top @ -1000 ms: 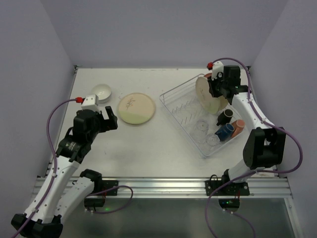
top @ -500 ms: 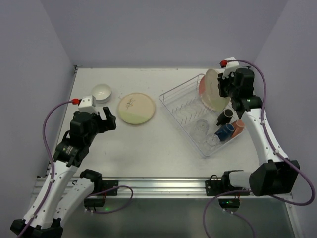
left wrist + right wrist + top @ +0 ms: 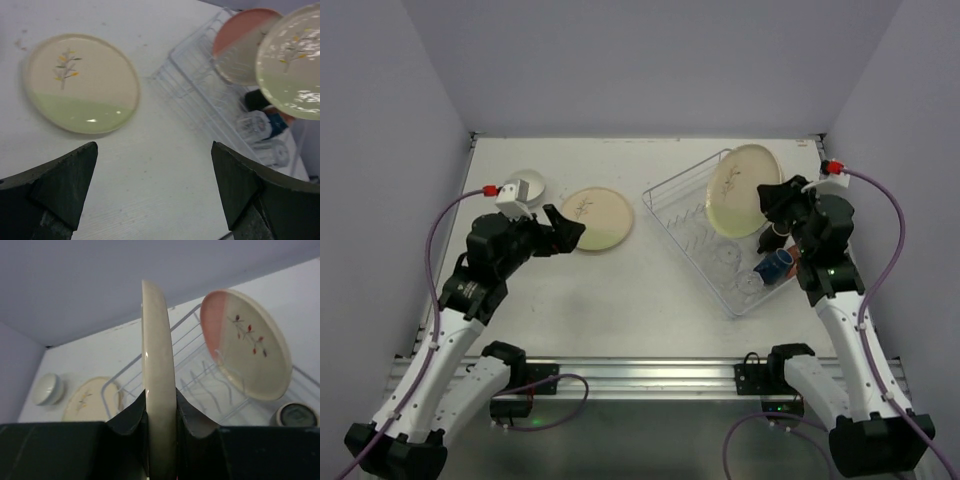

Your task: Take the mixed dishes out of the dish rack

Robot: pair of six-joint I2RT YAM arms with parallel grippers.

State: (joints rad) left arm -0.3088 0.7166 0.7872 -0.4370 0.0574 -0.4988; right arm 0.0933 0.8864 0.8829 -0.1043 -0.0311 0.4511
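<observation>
My right gripper is shut on the rim of a cream plate with a pale yellow-green half, held upright above the dish rack. The right wrist view shows that plate edge-on between the fingers. A pink-half plate stands in the rack, also seen in the left wrist view. Two clear glasses and dark blue and brown cups lie at the rack's near end. My left gripper is open and empty, beside a green-half plate lying flat on the table.
A small white bowl sits at the back left, partly behind my left arm. The walls close in on the left, back and right sides. The rack lies diagonally on the right half of the table.
My right gripper has lifted the yellow-green plate out of the rack and drawn it up and towards the near side. My left gripper has moved right, towards the plate on the table.
</observation>
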